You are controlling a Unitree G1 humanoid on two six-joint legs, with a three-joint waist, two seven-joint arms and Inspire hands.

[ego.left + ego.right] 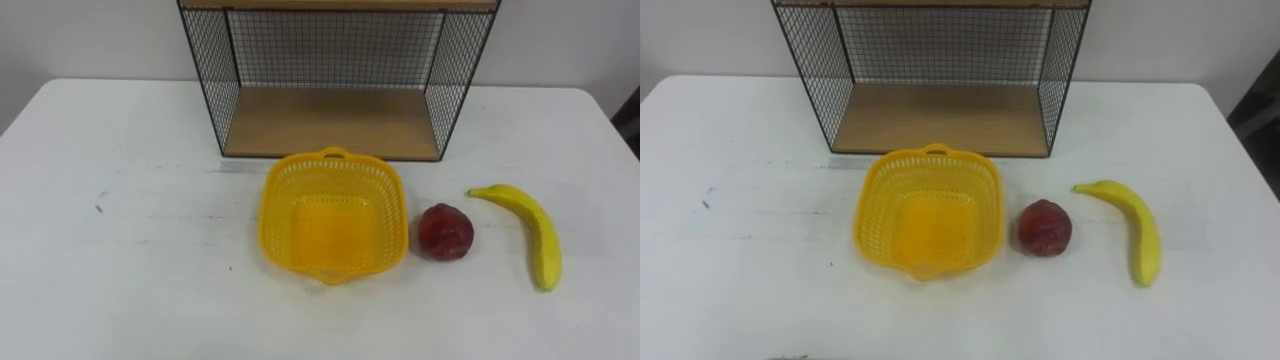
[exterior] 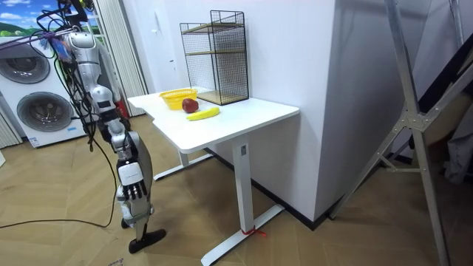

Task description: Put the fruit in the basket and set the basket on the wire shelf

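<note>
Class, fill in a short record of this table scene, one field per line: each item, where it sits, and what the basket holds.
surface: white table
shelf: wire shelf, at the table's back
basket: yellow basket, in front of the shelf, nothing in it
red fruit: red fruit, on the table just right of the basket
banana: banana, on the table, farthest right
progress: no fruit loaded yet

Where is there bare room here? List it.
Bare: the table left of the basket, the front strip before it, and the lower board of the wire shelf. Crowded: basket, red fruit and banana close together on the right.
</note>
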